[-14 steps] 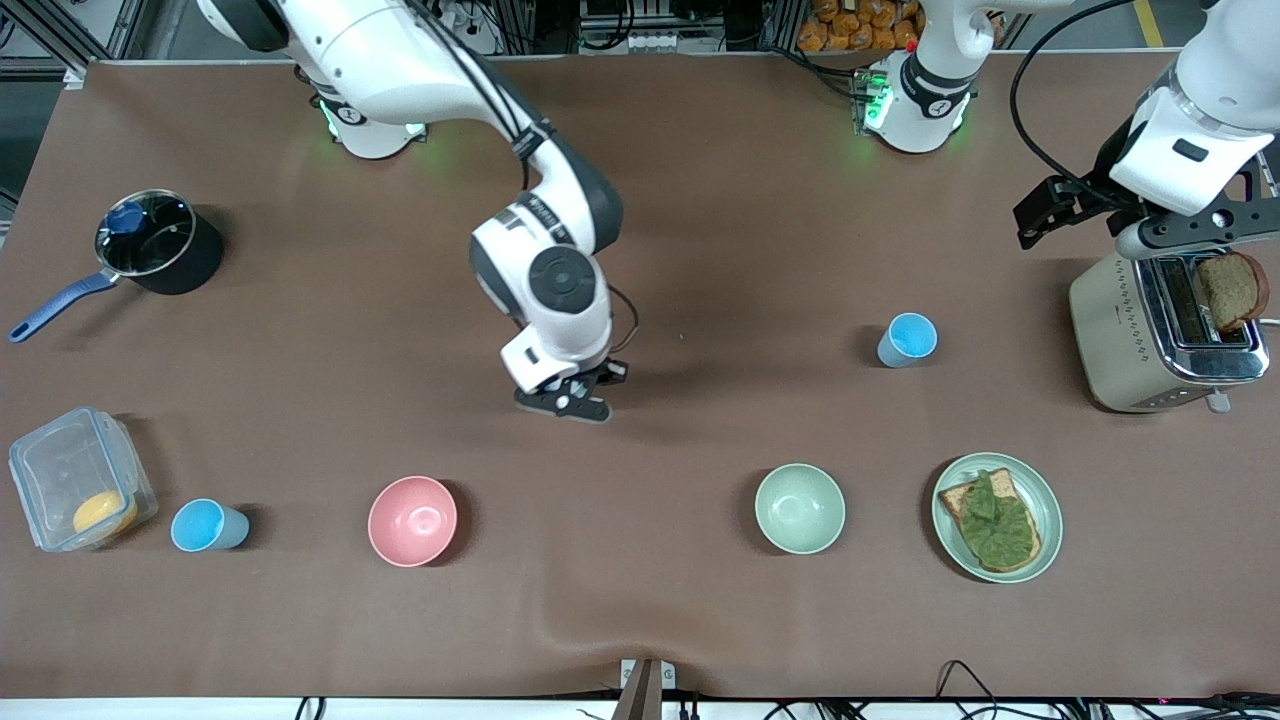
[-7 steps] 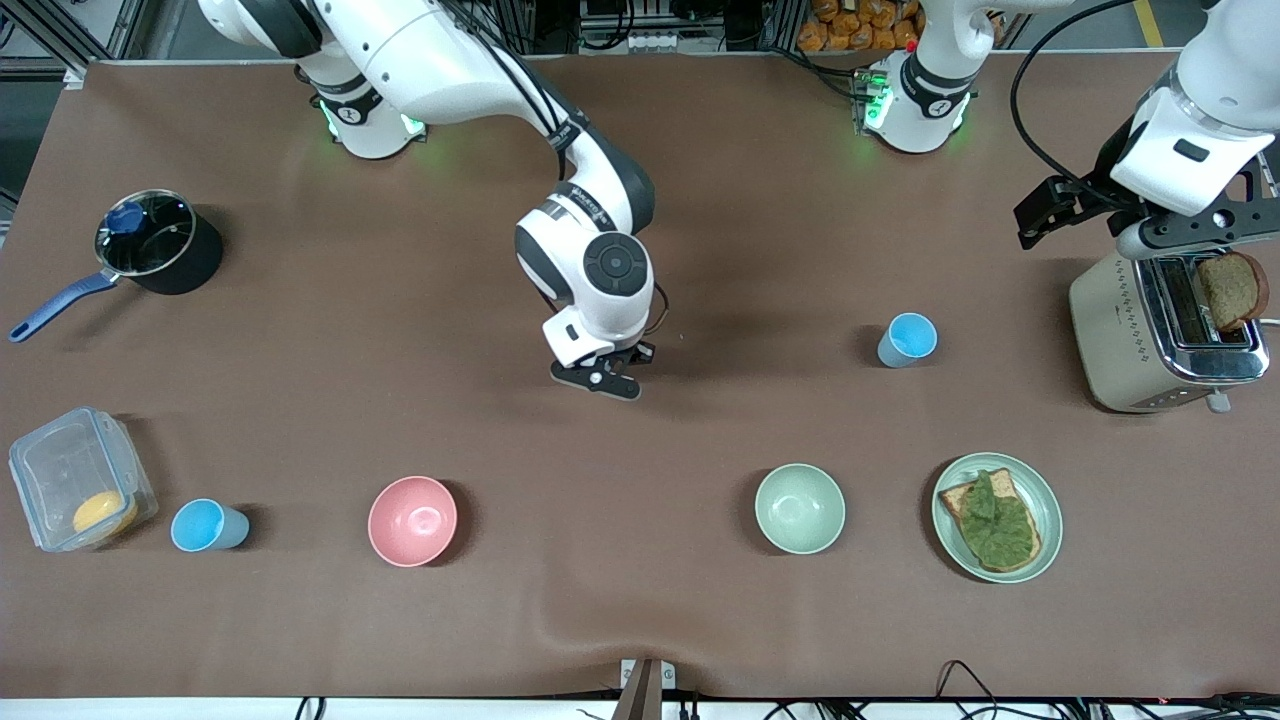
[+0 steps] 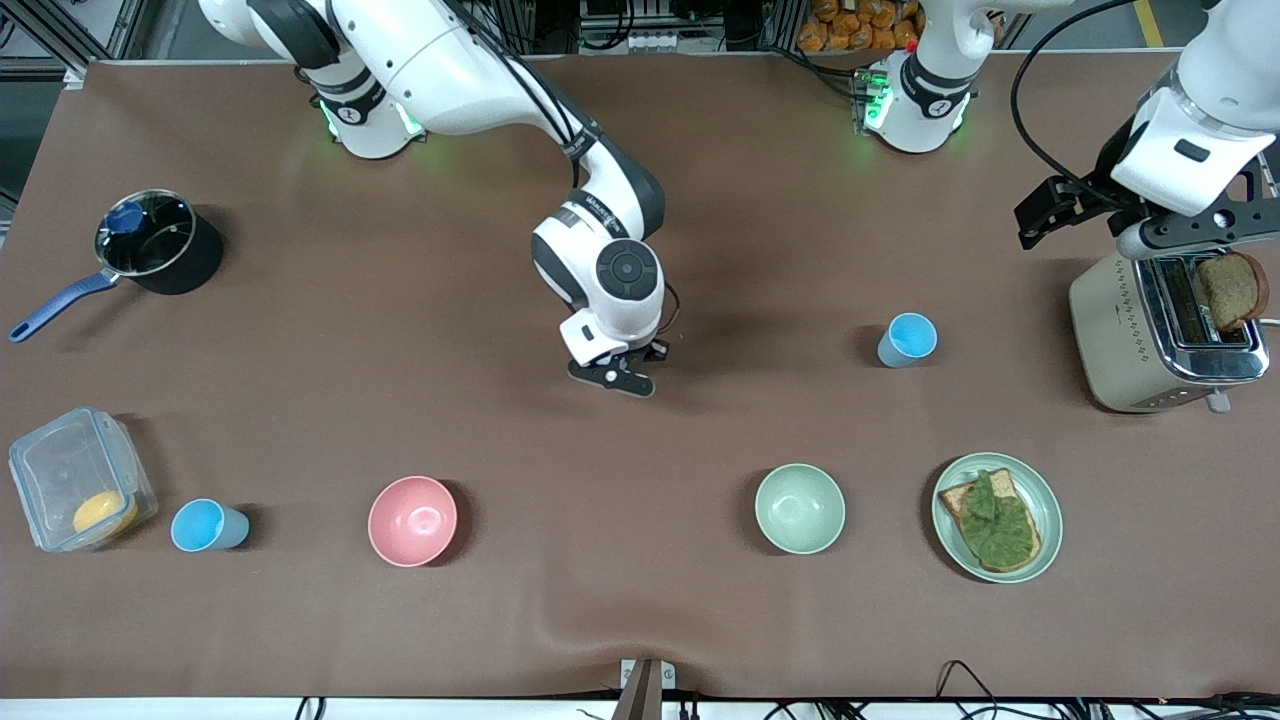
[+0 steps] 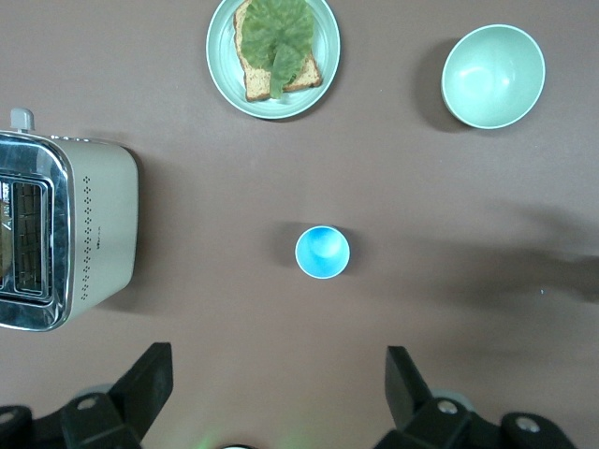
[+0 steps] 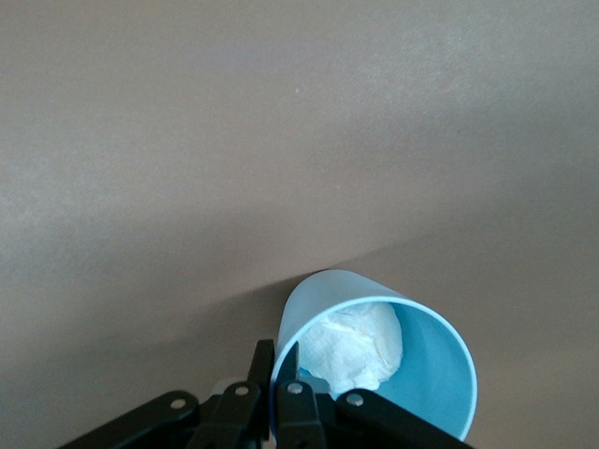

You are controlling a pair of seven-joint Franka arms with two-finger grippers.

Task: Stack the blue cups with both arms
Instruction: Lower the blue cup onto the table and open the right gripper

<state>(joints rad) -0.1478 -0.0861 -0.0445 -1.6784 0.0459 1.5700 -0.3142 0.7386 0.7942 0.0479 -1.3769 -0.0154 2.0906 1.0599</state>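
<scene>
— So, how is the right gripper point(image 5: 281, 398) seen?

— Its fingers are closed on the rim of a held blue cup point(image 5: 440, 374), one finger inside the wall and one outside. A white wad point(image 5: 360, 351) is seen inside that cup. In the front view the held cup is hidden under the wrist, and the gripper is placed over the bare middle of the brown table point(image 3: 700, 620).

— And the left gripper point(image 4: 276, 402)?

— It is held wide, with nothing between the fingers, up in the air near the toaster point(image 3: 1165, 335) at the left arm's end, where a slice of bread point(image 3: 1230, 290) is seen in a slot.

— Where are the other cups found?

— A sky-blue cup point(image 3: 908, 340) is stood upright between the right gripper and the toaster, farther from the front camera than the green bowl point(image 3: 800, 508) and the plate of toast point(image 3: 1040, 490). A second table cup point(image 3: 208, 525) is stood at the right arm's end, between the clear container point(image 3: 60, 460) and the pink bowl point(image 3: 412, 520), well apart from both grippers.
</scene>
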